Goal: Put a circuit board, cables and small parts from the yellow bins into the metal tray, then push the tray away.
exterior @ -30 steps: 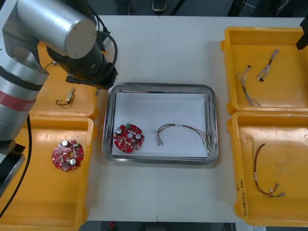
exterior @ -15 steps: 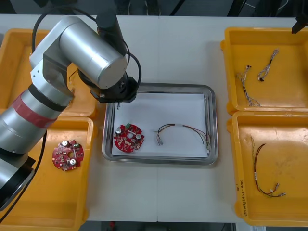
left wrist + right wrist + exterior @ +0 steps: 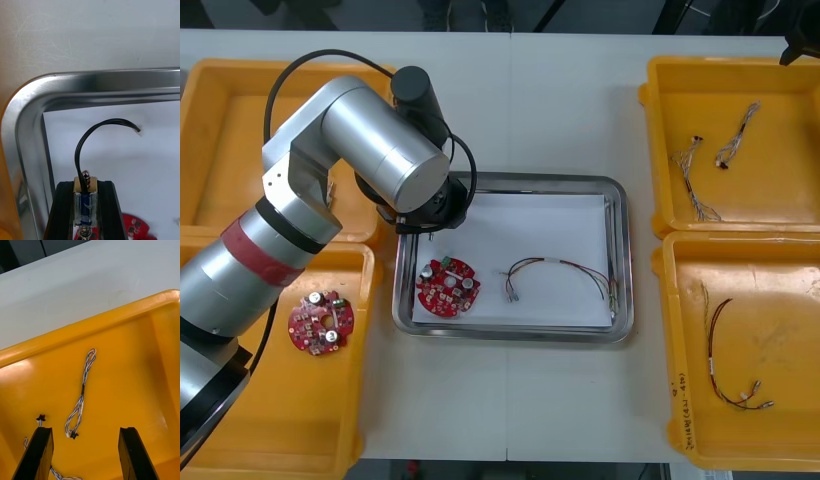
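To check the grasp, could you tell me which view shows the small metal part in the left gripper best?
The left wrist view: the small metal part sits clamped in the left gripper over the metal tray. In the front view the left arm covers it; the right wrist view faces a yellow bin.

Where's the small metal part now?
Left wrist view: small metal part held in the left gripper over the tray's far-left corner, board nearby. Right gripper hovers over a right bin.
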{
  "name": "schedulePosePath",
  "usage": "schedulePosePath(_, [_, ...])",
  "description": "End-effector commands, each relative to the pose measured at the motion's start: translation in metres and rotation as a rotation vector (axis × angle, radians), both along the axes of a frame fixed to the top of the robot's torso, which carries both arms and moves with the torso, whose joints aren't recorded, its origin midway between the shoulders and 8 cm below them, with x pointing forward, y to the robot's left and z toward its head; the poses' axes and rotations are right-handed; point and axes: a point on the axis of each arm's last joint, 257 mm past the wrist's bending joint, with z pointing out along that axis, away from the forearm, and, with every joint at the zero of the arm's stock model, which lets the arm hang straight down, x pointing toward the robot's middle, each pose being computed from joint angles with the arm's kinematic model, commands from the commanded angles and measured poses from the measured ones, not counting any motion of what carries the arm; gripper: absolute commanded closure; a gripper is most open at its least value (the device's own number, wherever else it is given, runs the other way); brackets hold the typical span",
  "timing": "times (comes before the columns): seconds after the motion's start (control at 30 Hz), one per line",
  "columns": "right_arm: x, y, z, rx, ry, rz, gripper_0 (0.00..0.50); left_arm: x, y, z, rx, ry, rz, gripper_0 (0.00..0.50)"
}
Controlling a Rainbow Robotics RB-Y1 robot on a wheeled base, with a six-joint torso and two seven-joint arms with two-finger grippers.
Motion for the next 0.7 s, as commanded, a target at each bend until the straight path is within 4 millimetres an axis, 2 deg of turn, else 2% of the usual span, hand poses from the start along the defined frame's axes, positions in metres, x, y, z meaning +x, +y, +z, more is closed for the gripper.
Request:
schedulePosePath(0.03, [0.016, 0.004, 0.041, 0.069, -0.101, -0.068, 0.0, 0.003, -0.015, -0.01, -0.02, -0.016, -0.01, 0.493])
schedulePosePath(0.13, [0.019, 0.007, 0.035, 0.103, -0.106, -0.103, 0.0, 0.003, -0.016, -0.011, -0.022, -0.013, -0.01, 0.471])
schedulePosePath(0.17, [0.019, 0.01, 0.03, 0.112, -0.098, -0.115, 0.0, 0.002, -0.016, -0.011, -0.021, -0.012, -0.011, 0.416])
schedulePosePath(0.23, [0.018, 0.013, 0.024, 0.13, -0.087, -0.13, 0.0, 0.002, -0.017, -0.012, -0.02, -0.011, -0.012, 0.353])
schedulePosePath(0.27, [0.017, 0.015, 0.018, 0.143, -0.078, -0.143, 0.0, 0.001, -0.018, -0.013, -0.02, -0.01, -0.01, 0.266])
schedulePosePath(0.3, [0.017, 0.017, 0.016, 0.147, -0.074, -0.146, 0.0, 0.001, -0.018, -0.013, -0.02, -0.01, -0.01, 0.233])
schedulePosePath(0.37, [0.016, 0.023, 0.007, 0.173, -0.057, -0.165, 0.0, 0.001, -0.018, -0.014, -0.021, -0.009, -0.007, 0.071])
schedulePosePath(0.4, [0.015, 0.023, 0.002, 0.179, -0.048, -0.174, 0.0, 0.0, -0.019, -0.014, -0.022, -0.007, -0.007, 0.018])
schedulePosePath(0.47, [0.013, 0.028, -0.006, 0.191, -0.031, -0.174, 0.0, 0.0, -0.021, -0.013, -0.028, -0.01, -0.005, 0.0])
schedulePosePath(0.7, [0.006, 0.041, -0.033, 0.208, 0.027, -0.168, 0.0, -0.003, -0.031, 0.0, -0.052, -0.034, -0.016, 0.0])
